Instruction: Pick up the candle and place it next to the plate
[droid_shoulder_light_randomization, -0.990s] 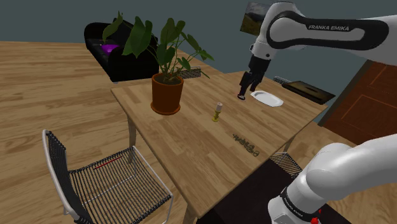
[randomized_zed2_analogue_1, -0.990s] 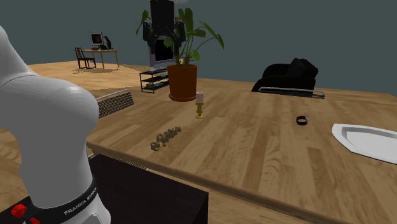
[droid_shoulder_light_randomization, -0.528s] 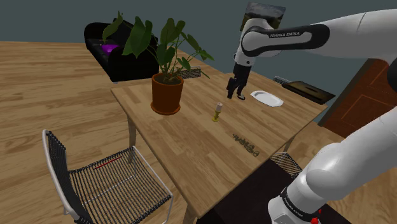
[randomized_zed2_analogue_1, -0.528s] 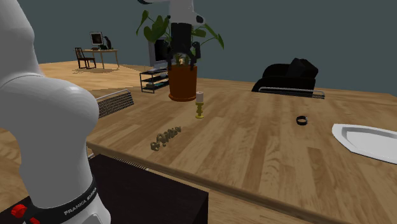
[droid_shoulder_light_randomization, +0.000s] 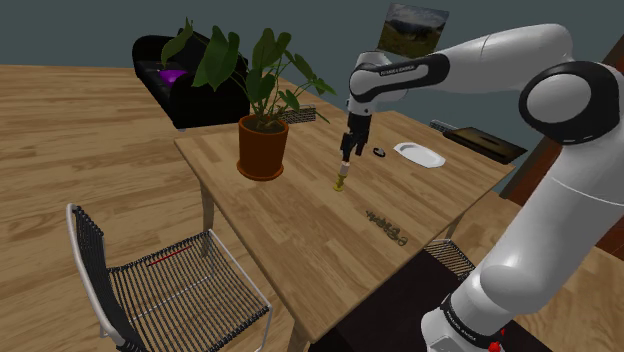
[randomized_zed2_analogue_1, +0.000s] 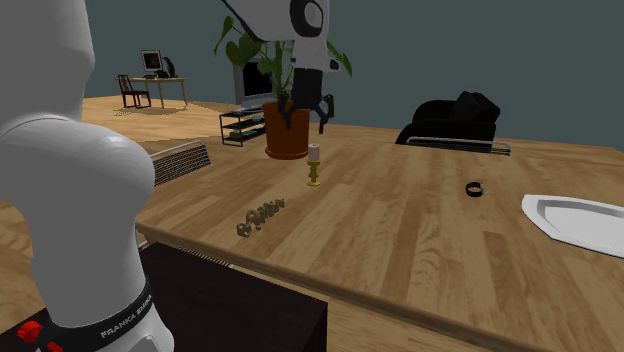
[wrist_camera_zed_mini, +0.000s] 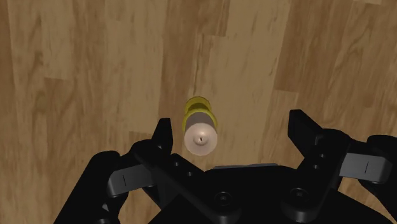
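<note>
Over candle (wrist_camera_zed_mini: 200, 132), arm (droid_shoulder_light_randomization: 450, 65) angled down fr. elbow, jaws apart, gripping nothing.

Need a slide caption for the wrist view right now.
Open end effector hovers above the upright candle on a wooden table, candle not yet gripped.

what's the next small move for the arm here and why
Probably a small sideways shift to centre the open end effector over the candle before descending. The candle stands upright on the table, below the fingers and untouched, and in the wrist view it sits much closer to one finger than the other.
</note>
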